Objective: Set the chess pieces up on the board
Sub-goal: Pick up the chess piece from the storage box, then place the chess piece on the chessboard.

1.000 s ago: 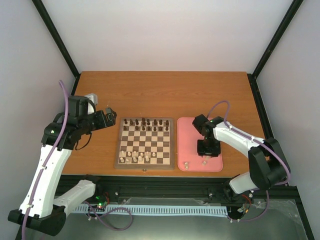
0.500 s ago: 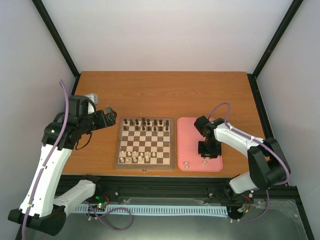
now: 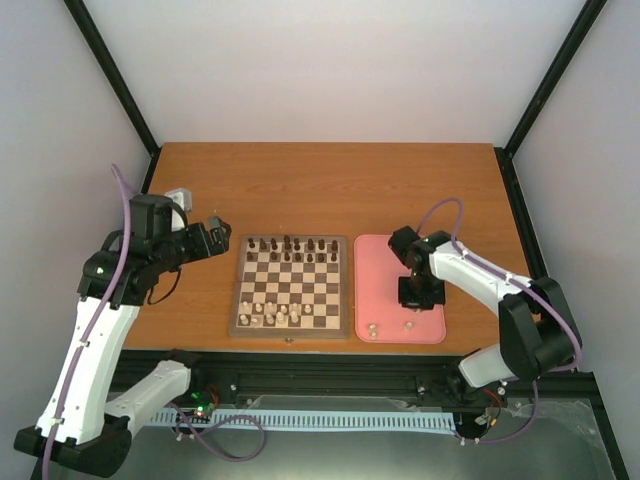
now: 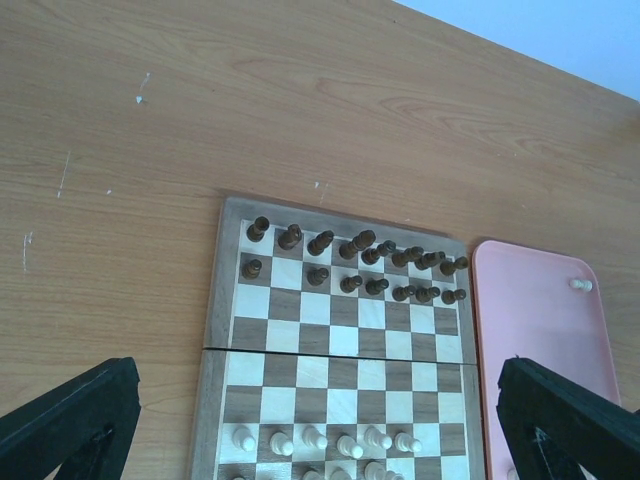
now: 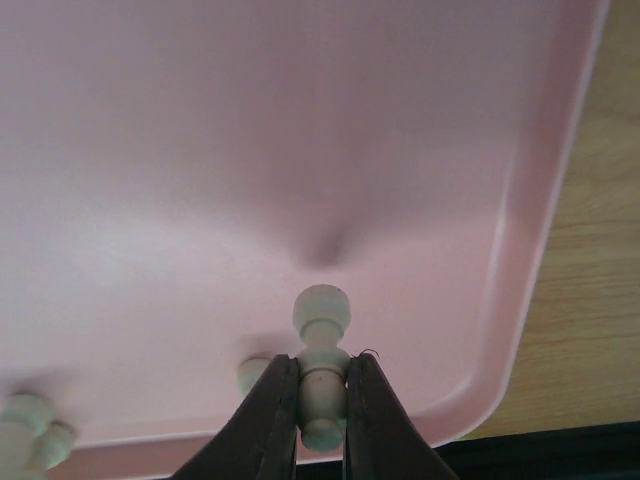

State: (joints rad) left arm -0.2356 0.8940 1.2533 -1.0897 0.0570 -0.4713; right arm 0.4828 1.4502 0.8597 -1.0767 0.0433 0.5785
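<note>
The board lies mid-table, with dark brown chessmen on its far rows and several cream-white chess pieces on its near rows. My right gripper is over the pink tray. In the right wrist view it is shut on a cream-white pawn, whose round head sticks out past the fingertips. Three more white pieces lie at the tray's near edge. My left gripper hovers left of the board, open and empty, its fingers framing the board.
In the right wrist view another white piece lies just left of the held pawn, and more sit at the lower left. A lone white piece rests at the tray's far end. Bare wooden table stretches beyond the board.
My right gripper has closed on the white pawn in the tray. The left arm has shifted slightly, its gripper still open.
</note>
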